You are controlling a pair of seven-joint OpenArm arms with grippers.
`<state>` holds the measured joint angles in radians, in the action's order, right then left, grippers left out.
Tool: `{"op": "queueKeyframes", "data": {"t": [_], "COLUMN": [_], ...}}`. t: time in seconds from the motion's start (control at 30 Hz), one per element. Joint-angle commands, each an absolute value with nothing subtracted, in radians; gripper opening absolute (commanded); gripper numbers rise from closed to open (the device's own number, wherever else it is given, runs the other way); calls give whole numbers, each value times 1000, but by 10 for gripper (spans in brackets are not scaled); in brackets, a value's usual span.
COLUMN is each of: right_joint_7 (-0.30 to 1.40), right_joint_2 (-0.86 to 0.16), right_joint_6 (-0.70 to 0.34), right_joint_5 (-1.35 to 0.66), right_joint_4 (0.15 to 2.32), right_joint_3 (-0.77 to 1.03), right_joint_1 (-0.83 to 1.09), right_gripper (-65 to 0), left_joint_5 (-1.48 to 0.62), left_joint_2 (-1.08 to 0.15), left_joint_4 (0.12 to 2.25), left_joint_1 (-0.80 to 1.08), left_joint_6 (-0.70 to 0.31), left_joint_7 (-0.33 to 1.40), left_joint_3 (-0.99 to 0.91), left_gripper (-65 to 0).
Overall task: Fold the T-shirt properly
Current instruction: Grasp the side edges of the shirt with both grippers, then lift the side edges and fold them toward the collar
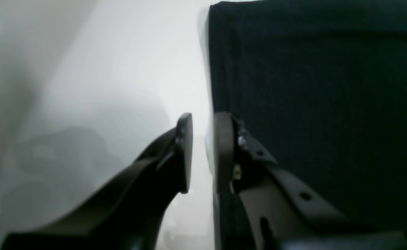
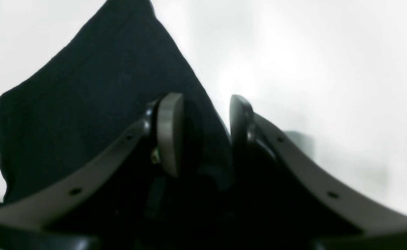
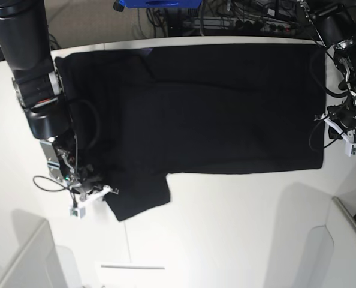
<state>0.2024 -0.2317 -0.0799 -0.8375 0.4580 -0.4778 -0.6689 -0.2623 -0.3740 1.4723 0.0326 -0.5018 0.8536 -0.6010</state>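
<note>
At the table's near corners, both arms sit at the shirt's edges, the right low, the left raised. Right gripper (image 2: pixel 203 135): fingers part-open, straddling the sleeve corner; dark cloth runs between the pads, but I can't tell if they're pinching it yet. Left gripper (image 1: pixel 203 152): narrow gap, white table (image 1: pixel 102 69) showing through it, nothing held; one finger hovers above the T-shirt (image 3: pixel 226 108) side edge, the other is off the cloth.

The T-shirt lies flat across the far half of the table, mostly spread, one sleeve (image 3: pixel 139 198) sticking out toward the near side by the right arm.

Step, as I read it: grabbing two edge points to start a fold. No fold visibly done. Next move needs a firm pinch on both sides, then a matched lift so the cloth doesn't skew.

Poor views: fingertips are hidden in the base view, black on black hides seams and layers, and the wrist views are blurry.
</note>
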Motion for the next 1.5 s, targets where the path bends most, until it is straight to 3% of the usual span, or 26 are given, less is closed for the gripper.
{"op": "queueKeyframes", "data": {"t": [0.0, 0.07, 0.17, 0.27, 0.5, 0.83, 1.0, 1.27, 1.47], "right_joint_7": [220, 220, 220, 220, 220, 220, 220, 220, 220], "right_joint_2": [-237, -237, -237, -237, -237, -237, -237, -237, -237], "right_joint_6": [-81, -79, -79, -77, -77, -77, -79, -79, -81], "right_joint_5": [-842, -842, -842, -842, -842, -842, -842, -842, -842], "right_joint_4": [463, 463, 463, 463, 463, 464, 466, 470, 472], "right_joint_3": [-478, -478, -478, -476, -476, -476, -476, -476, -476], "right_joint_1": [-690, -691, -691, -693, -694, -696, -696, -697, -697], "right_gripper": [-450, -479, -627, -650, -650, -650, -650, -650, -650], "left_joint_5": [-269, -269, -269, -269, -263, -262, -262, -260, -84], "left_joint_2": [-397, -397, -398, -398, -401, -406, -407, -409, -400], "left_joint_4": [1480, 1458, 1417, 1397, 1374, 1133, 1032, 839, 693], "left_joint_1": [15, -4, -28, -51, -119, -275, -309, -415, -492], "left_joint_6": [-499, -498, -498, -498, -496, -496, -496, -496, -496], "left_joint_7": [835, 835, 835, 832, 832, 822, 697, 645, 559], "left_joint_3": [-610, -610, -610, -610, -610, -602, -599, -599, -599], "left_gripper": [-500, -398, -209, -115, -110, -110, -110, -110, -110]}}
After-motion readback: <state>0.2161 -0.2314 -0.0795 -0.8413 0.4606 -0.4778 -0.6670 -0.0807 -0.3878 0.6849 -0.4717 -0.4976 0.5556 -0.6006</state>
